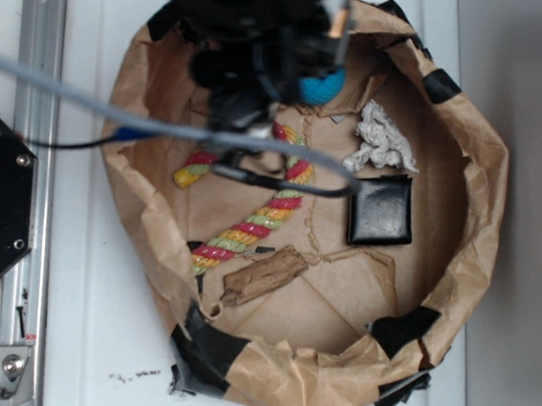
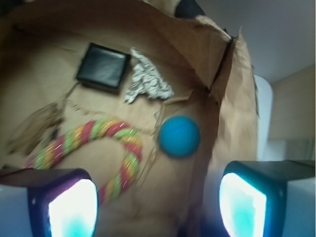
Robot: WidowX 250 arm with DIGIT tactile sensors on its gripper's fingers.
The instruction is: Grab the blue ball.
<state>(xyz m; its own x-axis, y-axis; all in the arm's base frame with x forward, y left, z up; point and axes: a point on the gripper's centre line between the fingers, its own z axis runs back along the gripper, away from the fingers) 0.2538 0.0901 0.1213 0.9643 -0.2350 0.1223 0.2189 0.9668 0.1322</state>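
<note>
Currently the jaws (image 2: pixel 158 200) stand released, both pads (image 2: pixel 74 210) lit at the bottom of the wrist view with clear space between them and nothing held. The blue ball (image 2: pixel 179 137) lies ahead of the jaws, roughly on their centre line though slightly toward the right pad, resting on the floor of the paper bag (image 1: pixel 469 145) just beside its creased wall. In the overhead view the ball (image 1: pixel 323 86) is partly hidden under the arm.

Step in hand: approach and descent. To do it well, centre the opening on the ball before lowering, so both pads meet it at its widest part; a round ball is likely to roll away if struck off-centre. Keep the right pad clear of the paper wall, which stands close beside the ball and could fold into the grip. The striped rope (image 2: pixel 89 136) curves ahead of the left pad, near the ball but apart from it; avoid catching it. The crumpled foil (image 2: pixel 145 79) and black pouch (image 2: pixel 102 66) lie farther ahead, well clear.
</note>
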